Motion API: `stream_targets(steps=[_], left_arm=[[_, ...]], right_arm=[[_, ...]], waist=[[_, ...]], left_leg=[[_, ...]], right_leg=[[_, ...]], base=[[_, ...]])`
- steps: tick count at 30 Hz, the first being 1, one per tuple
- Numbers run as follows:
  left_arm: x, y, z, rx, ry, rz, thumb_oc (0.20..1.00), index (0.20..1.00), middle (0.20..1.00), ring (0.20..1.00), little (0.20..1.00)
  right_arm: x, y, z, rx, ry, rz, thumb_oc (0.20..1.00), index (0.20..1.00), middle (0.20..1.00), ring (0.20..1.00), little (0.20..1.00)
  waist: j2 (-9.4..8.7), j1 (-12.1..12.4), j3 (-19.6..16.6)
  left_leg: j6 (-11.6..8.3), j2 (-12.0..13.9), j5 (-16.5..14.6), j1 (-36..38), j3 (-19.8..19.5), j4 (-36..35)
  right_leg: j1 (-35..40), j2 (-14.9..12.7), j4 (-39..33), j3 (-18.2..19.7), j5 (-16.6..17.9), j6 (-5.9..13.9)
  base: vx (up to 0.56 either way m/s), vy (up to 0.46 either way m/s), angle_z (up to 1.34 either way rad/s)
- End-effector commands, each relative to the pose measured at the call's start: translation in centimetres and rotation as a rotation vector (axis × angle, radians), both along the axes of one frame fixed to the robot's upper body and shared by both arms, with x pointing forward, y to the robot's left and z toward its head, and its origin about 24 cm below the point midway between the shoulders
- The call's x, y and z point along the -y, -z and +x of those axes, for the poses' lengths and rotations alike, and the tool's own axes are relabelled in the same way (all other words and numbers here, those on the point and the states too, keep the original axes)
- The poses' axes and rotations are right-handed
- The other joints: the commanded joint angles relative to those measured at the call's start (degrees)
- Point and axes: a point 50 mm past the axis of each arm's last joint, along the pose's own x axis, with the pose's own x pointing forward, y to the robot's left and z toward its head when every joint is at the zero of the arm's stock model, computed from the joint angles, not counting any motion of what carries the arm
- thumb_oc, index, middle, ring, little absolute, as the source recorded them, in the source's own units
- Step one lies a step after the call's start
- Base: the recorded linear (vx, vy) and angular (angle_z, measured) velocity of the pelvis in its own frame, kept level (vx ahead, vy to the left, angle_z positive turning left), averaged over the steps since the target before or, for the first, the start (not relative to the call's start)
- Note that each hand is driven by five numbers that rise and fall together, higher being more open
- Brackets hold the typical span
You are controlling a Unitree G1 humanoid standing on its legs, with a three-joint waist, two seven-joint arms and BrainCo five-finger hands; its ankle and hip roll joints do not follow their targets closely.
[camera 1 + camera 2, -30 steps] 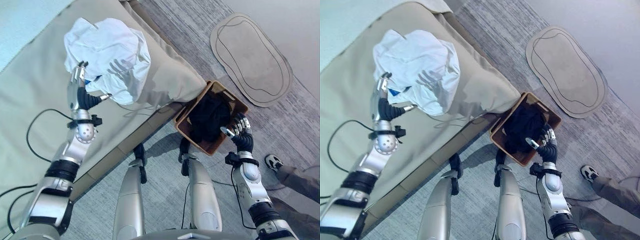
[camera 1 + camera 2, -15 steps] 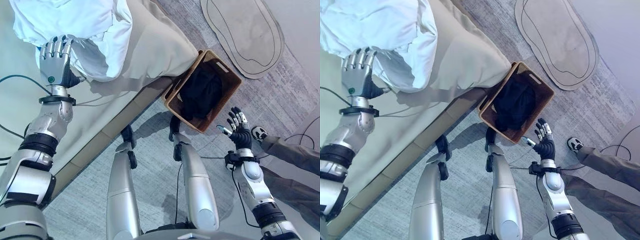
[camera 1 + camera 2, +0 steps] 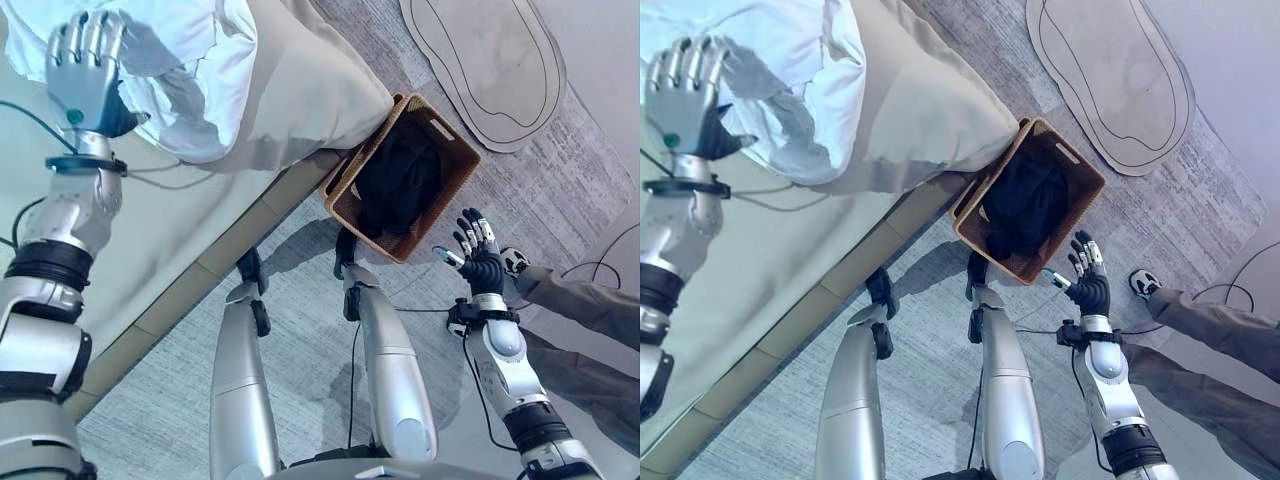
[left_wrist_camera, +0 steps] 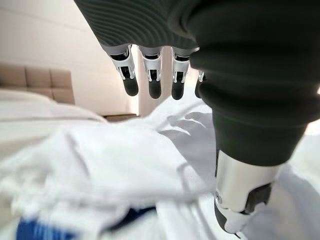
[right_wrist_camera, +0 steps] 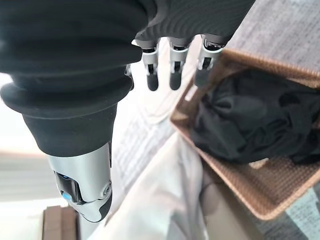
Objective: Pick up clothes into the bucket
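Observation:
A crumpled white garment (image 3: 200,70) with a blue patch (image 4: 40,232) lies on the beige bed (image 3: 300,90). My left hand (image 3: 85,75) is held over the garment's near edge, open, fingers straight and holding nothing; its fingertips (image 4: 150,87) stand just above the cloth (image 4: 125,170). A brown wicker basket (image 3: 455,165) sits on the floor against the bed's corner, with black clothes (image 3: 400,185) inside. My right hand (image 3: 478,262) hangs open beside the basket's near corner, empty. The basket (image 5: 240,190) and its black clothes (image 5: 250,115) lie past that hand's fingers.
An oval grey mat (image 3: 480,60) lies on the carpet beyond the basket. A person's trouser leg (image 3: 585,305) and shoe (image 3: 515,260) are on the floor just right of my right hand. The bed's edge runs diagonally across the left.
The camera has swung, shifting the whole scene. My left hand has turned and come down further over the white garment. My right hand has drawn back from the basket's rim to beside it.

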Motion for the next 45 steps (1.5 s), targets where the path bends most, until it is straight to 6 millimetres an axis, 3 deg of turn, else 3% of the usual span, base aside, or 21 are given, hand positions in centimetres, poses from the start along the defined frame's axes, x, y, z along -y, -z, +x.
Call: stream_targets(steps=[1,4,5,6,7,8,10,21,22,23,25,45], left_arm=[[-0.9,-1.7,-1.5,0.133,0.002,0.031,1.0,1.0,1.0,1.0,1.0],[-1.0,-2.3,-2.5,0.195,0.026,0.06,1.0,1.0,1.0,1.0,1.0],[-1.3,-2.3,-2.8,0.21,0.021,0.066,1.0,1.0,1.0,1.0,1.0],[-1.6,-2.2,-2.9,0.205,0.008,0.064,1.0,1.0,1.0,1.0,1.0],[-2.1,-2.2,-2.8,0.183,-0.02,0.058,1.0,1.0,1.0,1.0,1.0],[-2.4,-2.4,-2.7,0.171,-0.048,0.058,1.0,1.0,1.0,1.0,1.0],[-2.9,-3.1,-2.2,0.143,-0.087,0.054,1.0,1.0,1.0,1.0,1.0],[-3.5,-4.7,-0.1,-0.025,-0.171,-0.027,1.0,1.0,1.0,1.0,1.0],[-3.2,-5.0,0.0,-0.02,-0.16,-0.026,0.784,0.784,0.784,0.784,0.784],[-2.9,-5.2,0.2,-0.031,-0.159,-0.004,0.501,0.501,0.501,0.501,0.501],[-2.4,-5.6,0.4,-0.042,-0.144,0.015,0.2,0.2,0.2,0.2,0.2],[-2.3,-4.3,0.5,-0.092,-0.103,0.015,0.2,0.2,0.2,0.2,0.2]], right_arm=[[0.8,-1.0,-1.3,0.076,0.009,-0.005,1.0,1.0,1.0,1.0,1.0],[0.8,-0.9,-1.4,0.078,0.008,0.008,1.0,1.0,1.0,1.0,1.0],[0.9,-0.9,-1.4,0.078,0.007,0.01,1.0,1.0,1.0,1.0,1.0],[0.9,-1.0,-1.4,0.082,0.009,0.012,1.0,1.0,1.0,1.0,1.0],[0.9,-1.0,-1.3,0.082,0.009,0.011,1.0,1.0,1.0,1.0,1.0],[0.9,-1.1,-1.2,0.086,0.006,0.007,1.0,1.0,1.0,1.0,1.0],[0.7,-1.1,-1.1,0.082,0.0,0.006,1.0,1.0,1.0,1.0,1.0],[0.1,-1.2,-0.9,0.078,-0.04,0.0,1.0,1.0,1.0,1.0,1.0],[0.2,-1.3,-0.9,0.079,-0.042,0.001,1.0,1.0,1.0,1.0,1.0],[0.2,-1.2,-0.9,0.076,-0.043,0.001,1.0,1.0,1.0,1.0,1.0],[0.3,-1.3,-1.0,0.079,-0.041,0.006,1.0,1.0,1.0,1.0,1.0],[0.7,-1.0,-1.1,0.069,-0.032,0.014,1.0,1.0,1.0,1.0,1.0]], waist=[[1.39,-1.02,-5.66],[1.54,-0.74,-6.03],[1.76,-0.5,-6.45],[1.57,-0.66,-6.14],[1.85,-0.49,-6.51],[1.61,-0.85,-6.16],[1.76,-0.92,-6.49],[1.55,-2.46,-6.97],[1.45,-2.53,-6.92],[1.48,-2.67,-6.89],[1.52,-2.64,-6.74],[2.07,-2.39,-6.76]], left_leg=[[-0.91,0.62,-0.56,-2.0,-2.23,0.0],[-0.93,0.76,-0.62,-1.97,-2.22,-0.23],[-1.37,1.1,-2.31,-1.19,-2.73,-0.28],[-0.97,0.84,-0.74,-1.94,-2.33,-0.17],[-1.36,1.12,-2.31,-1.26,-2.74,-0.17],[-0.94,0.89,-0.73,-1.95,-2.25,-0.1],[-1.34,1.33,-2.48,-1.32,-2.65,0.14],[-1.17,1.49,-2.21,-2.63,-2.22,0.63],[-1.16,1.55,-2.17,-2.71,-2.16,0.58],[-1.14,1.55,-2.17,-2.88,-2.14,0.62],[-1.11,1.57,-2.08,-3.07,-2.15,0.55],[-1.09,1.49,-1.98,-3.76,-1.51,0.5]], right_leg=[[1.5,-4.06,-7.3,3.46,5.2,6.87],[1.56,-4.14,-7.52,3.33,5.21,6.89],[2.12,-3.73,-7.33,3.51,3.82,7.37],[1.62,-4.1,-7.56,3.24,5.15,6.9],[2.19,-3.69,-7.37,3.47,3.93,7.41],[1.71,-4.06,-7.72,3.23,5.33,6.96],[2.35,-3.53,-7.47,3.4,4.05,7.49],[1.44,-3.38,-8.07,3.81,5.33,7.8],[1.38,-3.37,-8.2,3.76,5.44,7.84],[1.42,-3.31,-8.46,3.78,5.56,7.9],[1.3,-3.31,-8.58,3.69,5.71,8.05],[0.38,-3.7,-9.15,4.26,6.51,8.22]], base=[[0.0,0.0,0.0],[0.03,-0.004,0.0],[0.0,0.0,0.0],[0.08,-0.01,-0.03],[-0.08,0.004,-0.05],[0.07,-0.007,-0.07],[0.03,-0.009,-0.03],[0.0,0.0,0.0],[0.0,0.014,-0.05],[0.0,0.001,-0.05],[0.0,0.004,-0.02],[0.0,0.0,0.0]])
